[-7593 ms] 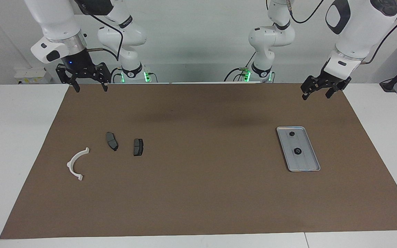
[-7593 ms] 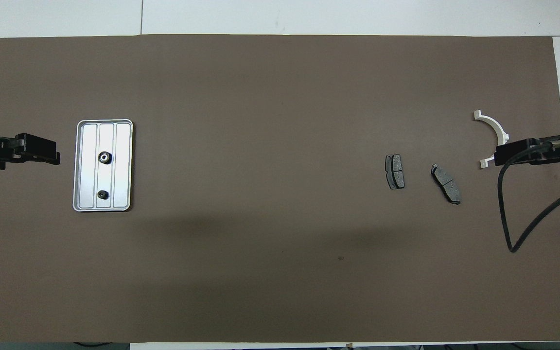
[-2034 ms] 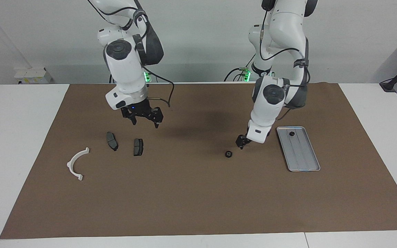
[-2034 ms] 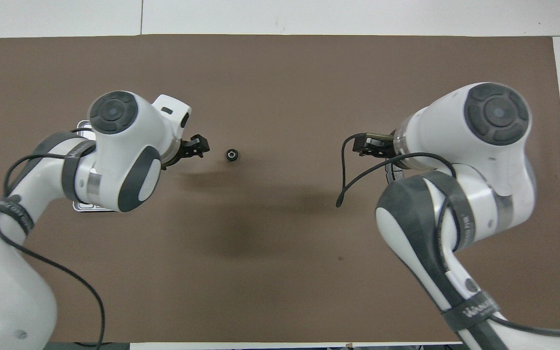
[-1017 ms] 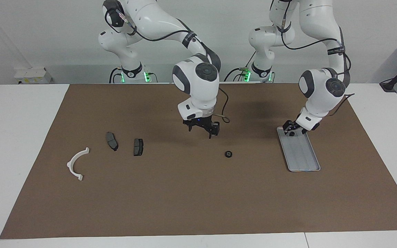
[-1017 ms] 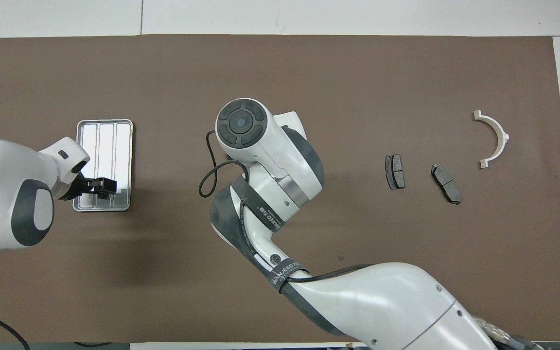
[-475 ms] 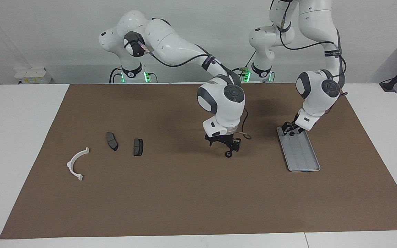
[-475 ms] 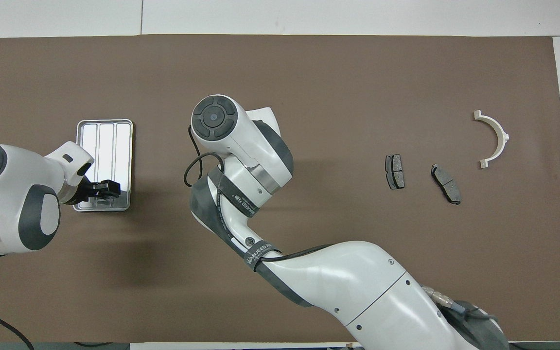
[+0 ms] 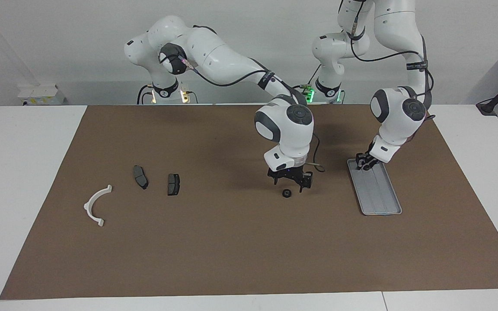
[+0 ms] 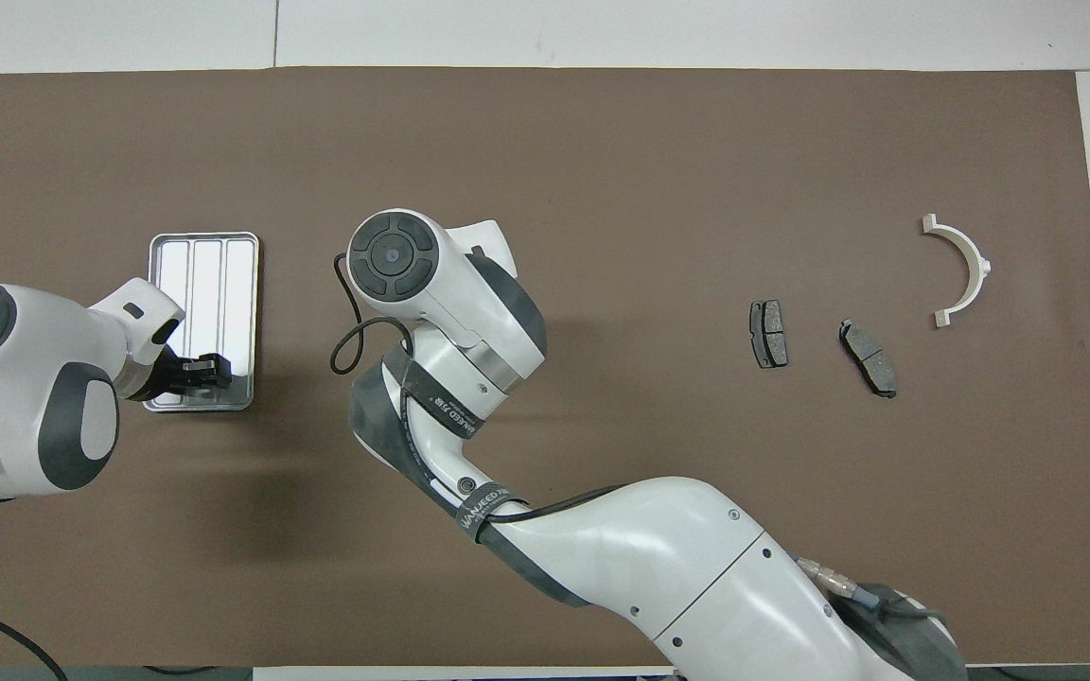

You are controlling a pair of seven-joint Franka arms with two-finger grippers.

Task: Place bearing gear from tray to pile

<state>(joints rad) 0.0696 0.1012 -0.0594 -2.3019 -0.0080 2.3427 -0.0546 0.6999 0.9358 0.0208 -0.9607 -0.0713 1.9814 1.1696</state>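
While over gear (image 9: 287, 193): right gripper (image 9: 289, 185), spread wide, empty.
Left gripper (image 9: 363, 163): at tray (image 9: 381, 203); grip unclear.
Next: descend, pinch, carry to pile (image 9: 173, 184).

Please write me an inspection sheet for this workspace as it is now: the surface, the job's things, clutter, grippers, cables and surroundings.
Surface: brown mat on a white table, lying flat.
Job's things: tray at the left arm's end; one bearing gear lies on the mat, between tray and pile. Pile at the right arm's end: white bracket and two brake pads, all apart.
Clutter: nothing seen.
Grippers: right gripper over the bearing gear, jaws open, not gripping. Left gripper down at the tray's end nearer the robots, hiding what lies there.
Cables: black cable loops at the right wrist, clear of the parts.
Surroundings: white wall; a small white box behind the table.
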